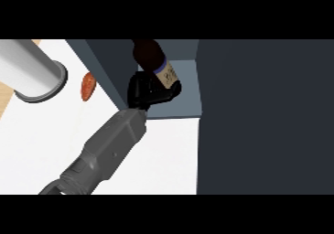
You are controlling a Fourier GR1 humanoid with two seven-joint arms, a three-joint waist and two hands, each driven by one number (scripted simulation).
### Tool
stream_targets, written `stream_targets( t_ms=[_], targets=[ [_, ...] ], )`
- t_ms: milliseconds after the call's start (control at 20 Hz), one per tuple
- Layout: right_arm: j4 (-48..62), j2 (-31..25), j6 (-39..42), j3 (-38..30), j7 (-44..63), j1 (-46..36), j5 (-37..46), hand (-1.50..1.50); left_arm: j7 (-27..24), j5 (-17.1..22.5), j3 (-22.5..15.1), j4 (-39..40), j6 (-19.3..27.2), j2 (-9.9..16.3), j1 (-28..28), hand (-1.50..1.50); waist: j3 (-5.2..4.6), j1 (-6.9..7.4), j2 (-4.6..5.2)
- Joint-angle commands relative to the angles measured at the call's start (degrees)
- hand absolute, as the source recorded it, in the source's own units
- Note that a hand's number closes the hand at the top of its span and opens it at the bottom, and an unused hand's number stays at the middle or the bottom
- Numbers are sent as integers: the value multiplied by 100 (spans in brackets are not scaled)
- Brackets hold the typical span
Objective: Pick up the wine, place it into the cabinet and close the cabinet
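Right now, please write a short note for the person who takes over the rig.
Hand: shut on the wine; which arm it is cannot be told from this view. No other hand in view.
Wine: held inside the open cabinet, above its floor.
Done: wine picked up and brought into the cabinet.
Left: set it down, release, pull the arm out, close the dark door.

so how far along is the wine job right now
Done: the wine bottle is off the counter, gripped by one hand. In hand: that hand holds it inside the open cabinet, fingers curled round it. Left: letting go, pulling out, and closing the door.
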Motion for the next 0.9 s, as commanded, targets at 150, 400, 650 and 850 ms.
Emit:
stream_targets(
  t_ms=[150, 400, 650, 850],
  targets=[
    [4, 192, 115, 272, -340, 186, 294, -150, -70, 137, -224, 312, 36, 0, 172, 150, -1, -115, 30],
    [353, 39, 252, -62, -504, 152, 77, -150, -100, 47, 137, 873, -142, 0, -242, 150, 0, -35, 24],
    [80, 73, 16, 51, -154, 47, 107, -150, -591, 148, 469, 1142, -208, 0, -302, 150, -3, -29, 30],
    [108, 59, 217, 129, -417, 149, 205, -150, -958, 135, 367, 956, -111, 0, -148, -150, -2, -50, 26]
  ],
)
